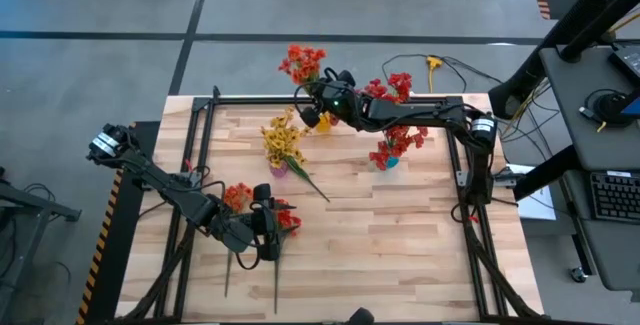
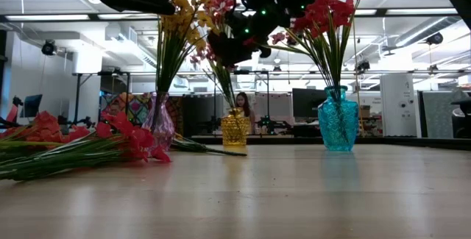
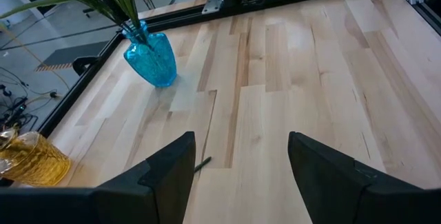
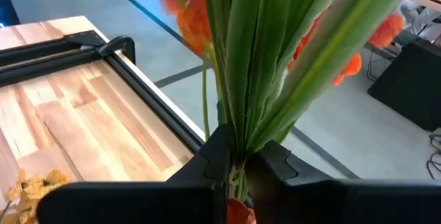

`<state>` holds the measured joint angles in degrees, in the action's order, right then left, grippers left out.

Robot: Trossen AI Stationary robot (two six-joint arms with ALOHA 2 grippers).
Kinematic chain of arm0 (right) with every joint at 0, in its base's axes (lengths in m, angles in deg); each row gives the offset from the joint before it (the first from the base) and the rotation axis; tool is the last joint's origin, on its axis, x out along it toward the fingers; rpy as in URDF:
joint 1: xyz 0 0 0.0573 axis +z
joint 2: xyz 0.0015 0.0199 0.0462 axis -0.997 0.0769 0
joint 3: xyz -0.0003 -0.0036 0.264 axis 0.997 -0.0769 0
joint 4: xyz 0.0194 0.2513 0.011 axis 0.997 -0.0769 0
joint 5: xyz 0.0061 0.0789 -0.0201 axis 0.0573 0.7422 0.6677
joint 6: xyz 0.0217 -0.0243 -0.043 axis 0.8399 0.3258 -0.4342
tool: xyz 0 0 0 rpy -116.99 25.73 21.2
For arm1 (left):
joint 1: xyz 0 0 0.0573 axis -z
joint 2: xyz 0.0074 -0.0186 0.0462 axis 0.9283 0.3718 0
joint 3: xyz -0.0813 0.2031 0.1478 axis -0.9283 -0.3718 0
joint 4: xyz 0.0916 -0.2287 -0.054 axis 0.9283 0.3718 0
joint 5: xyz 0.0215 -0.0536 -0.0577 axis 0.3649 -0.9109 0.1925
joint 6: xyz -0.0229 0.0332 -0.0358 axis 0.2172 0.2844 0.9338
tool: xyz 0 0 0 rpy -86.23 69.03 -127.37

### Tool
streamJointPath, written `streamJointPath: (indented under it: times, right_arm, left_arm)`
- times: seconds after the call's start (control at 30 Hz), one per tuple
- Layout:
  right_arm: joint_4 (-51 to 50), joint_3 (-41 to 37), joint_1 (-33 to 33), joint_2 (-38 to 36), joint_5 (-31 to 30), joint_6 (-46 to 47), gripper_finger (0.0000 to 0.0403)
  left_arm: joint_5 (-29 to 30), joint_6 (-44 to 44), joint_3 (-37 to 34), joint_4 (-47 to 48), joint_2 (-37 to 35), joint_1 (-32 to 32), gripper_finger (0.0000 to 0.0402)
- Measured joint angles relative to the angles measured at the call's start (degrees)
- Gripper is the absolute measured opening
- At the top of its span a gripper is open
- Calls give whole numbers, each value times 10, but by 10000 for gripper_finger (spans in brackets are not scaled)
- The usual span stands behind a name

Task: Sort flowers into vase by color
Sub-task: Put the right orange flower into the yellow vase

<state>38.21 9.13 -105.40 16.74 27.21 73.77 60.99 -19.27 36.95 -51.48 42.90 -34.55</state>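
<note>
Orange-red spray [image 4: 275,52] clamped in right gripper [image 1: 322,103] jaws over yellow vase [image 2: 235,130] at surface's far edge, insertion step; next likely lower stems, release; left gripper [image 3: 241,176] open near remaining flowers [image 1: 255,215].

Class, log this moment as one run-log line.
right gripper: shut on orange flowers above yellow vase | left gripper: open, empty

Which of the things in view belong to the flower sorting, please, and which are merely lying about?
Belonging to the job:
- orange flowers clamped in the right gripper over the yellow vase
- yellow flowers in the purple vase
- red flowers in the blue vase
- loose flowers by the open left gripper

Lying about:
- cables beyond the table
- keyboard on the side desk
</note>
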Motion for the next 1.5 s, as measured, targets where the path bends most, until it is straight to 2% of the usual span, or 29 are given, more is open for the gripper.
streamJointPath:
  times: [0.13, 0.47, 0.83, 1.13, 1.5]
  right_arm:
    - [-6, 0, 0, 0, 0, 11, 38]
    - [-16, 0, 0, -2, 0, 26, 109]
    - [-81, 0, 7, -32, 0, 27, 153]
    - [-145, 0, 30, -67, 0, 43, 177]
    - [-202, 0, 68, -133, 0, 50, 180]
  left_arm:
    - [0, 0, 0, 0, 0, 0, 214]
    - [0, 0, 0, 0, 0, 0, 214]
    - [0, 0, 0, 0, 0, 0, 214]
    - [0, 0, 0, 0, 0, 0, 214]
    - [0, 10, 0, -1, 0, 0, 214]
